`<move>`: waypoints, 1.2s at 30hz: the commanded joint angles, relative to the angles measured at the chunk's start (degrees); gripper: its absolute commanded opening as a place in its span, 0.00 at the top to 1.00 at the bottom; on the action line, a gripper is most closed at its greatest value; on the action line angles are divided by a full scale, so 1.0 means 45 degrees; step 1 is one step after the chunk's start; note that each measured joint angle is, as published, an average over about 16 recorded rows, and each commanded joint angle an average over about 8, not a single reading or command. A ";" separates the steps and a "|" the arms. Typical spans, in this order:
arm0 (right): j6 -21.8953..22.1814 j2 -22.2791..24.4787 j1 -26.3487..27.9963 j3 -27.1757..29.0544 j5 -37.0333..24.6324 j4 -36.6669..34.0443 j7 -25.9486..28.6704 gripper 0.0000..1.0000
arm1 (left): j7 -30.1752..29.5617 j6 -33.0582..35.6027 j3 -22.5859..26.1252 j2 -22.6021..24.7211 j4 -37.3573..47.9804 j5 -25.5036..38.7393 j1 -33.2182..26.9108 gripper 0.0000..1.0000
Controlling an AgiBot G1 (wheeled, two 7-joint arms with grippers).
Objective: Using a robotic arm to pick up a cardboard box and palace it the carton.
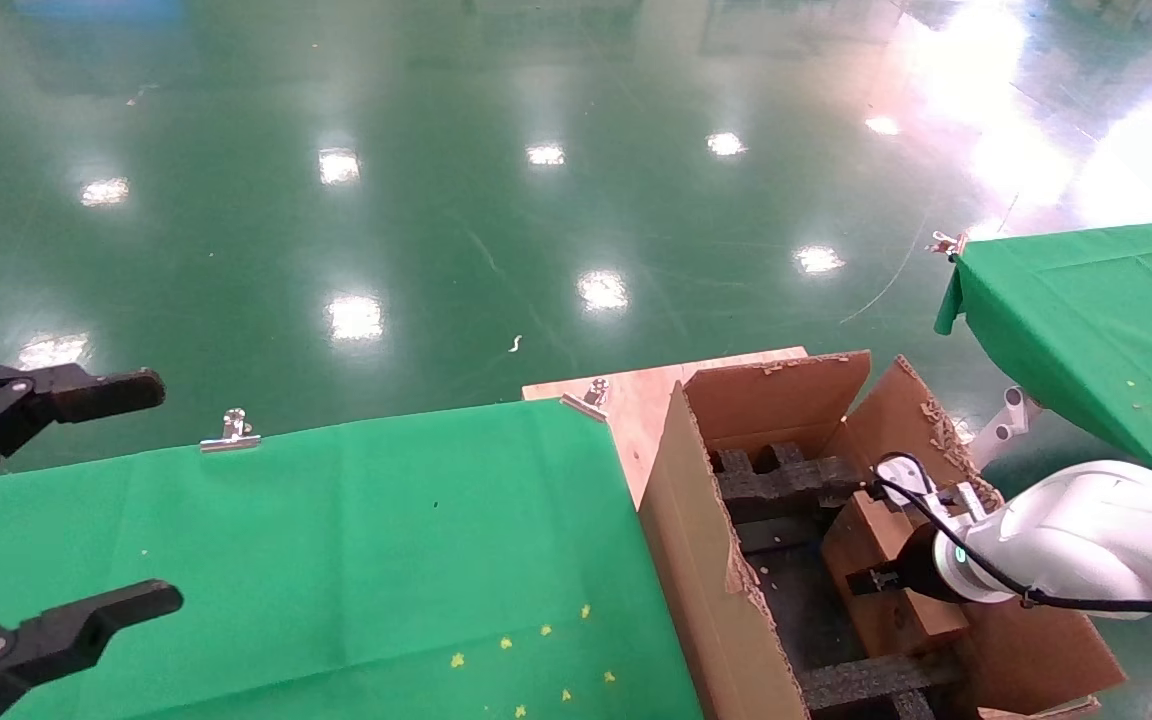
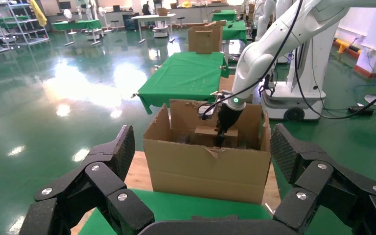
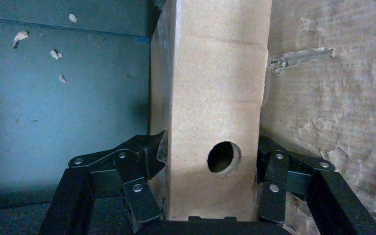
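Inside carton [image 1: 706, 560], cardboard box [image 1: 886, 570] beside foam inserts [image 1: 786, 480]

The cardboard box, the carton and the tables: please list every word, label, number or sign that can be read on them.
None can be read in any view.
The cardboard box, held by the right hand: plain brown face with a round hole, no print showing.
The carton: no lettering seen on its walls or flaps.
The green cloth: only small yellow marks, not letters.

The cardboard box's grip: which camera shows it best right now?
Right wrist view: the cardboard box fills it, right gripper fingers pressed on both sides. Head view shows it partly hidden inside the carton; left wrist view only distantly.
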 commanded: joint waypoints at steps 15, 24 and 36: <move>-0.0165 0.0072 0.0448 0.0088 -0.0124 0.0419 -0.0037 0.00 | 0.0001 -0.0001 0.0000 0.0000 0.0002 0.0000 0.0000 0.00; -0.0381 0.0454 0.0925 0.0171 -0.0375 0.1113 0.0104 0.00 | 0.0001 -0.0001 0.0001 0.0000 0.0002 -0.0001 0.0000 0.00; -0.0372 0.1569 0.2857 0.0891 -0.1332 0.2789 0.0367 0.00 | 0.0001 -0.0001 0.0001 -0.0001 0.0002 -0.0001 0.0000 0.00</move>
